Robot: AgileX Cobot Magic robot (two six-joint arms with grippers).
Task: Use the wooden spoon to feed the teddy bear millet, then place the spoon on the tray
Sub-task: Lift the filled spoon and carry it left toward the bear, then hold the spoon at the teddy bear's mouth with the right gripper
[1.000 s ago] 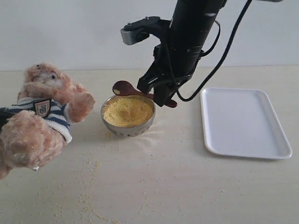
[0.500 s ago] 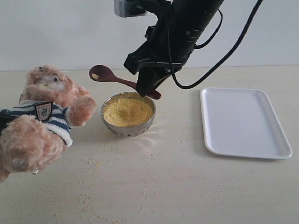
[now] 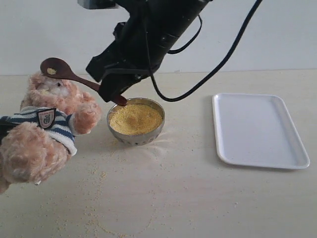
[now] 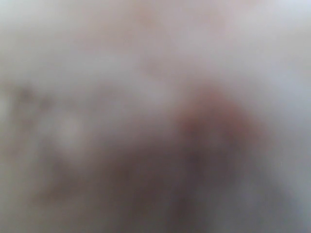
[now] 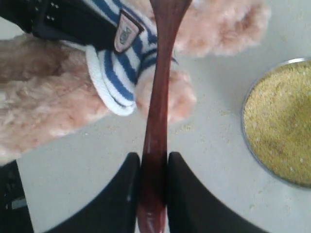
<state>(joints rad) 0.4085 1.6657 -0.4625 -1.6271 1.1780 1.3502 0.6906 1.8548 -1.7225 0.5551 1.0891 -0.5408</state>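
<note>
At far left, the teddy bear (image 3: 44, 129) is held up in the left gripper, its muzzle just under the small oval bowl of the wooden spoon (image 3: 74, 77). A few grains of millet (image 3: 135, 119) show in that spoon bowl, which hovers at the bear's head; whether it touches the face cannot be told. The long handle runs back down to the right gripper (image 5: 154, 167), whose two black fingers (image 5: 124, 194) are clamped on the handle's tail end, one on each side. The left wrist view is only a blur, so just how the left gripper holds the bear cannot be told from it.

Just beside and below the fingers stands the steel bowl (image 3: 136, 136), heaped with millet, with stray grains (image 3: 96, 208) strewn across the table in front of it. Well apart from the fingers, on the far side from the bear, lies the white tray (image 3: 260, 130), with nothing on it.

By the look of things, the scoop is done and the feeding is at its peak. Left to do: carry the spoon back past the bowl and lay it on the tray.
</note>
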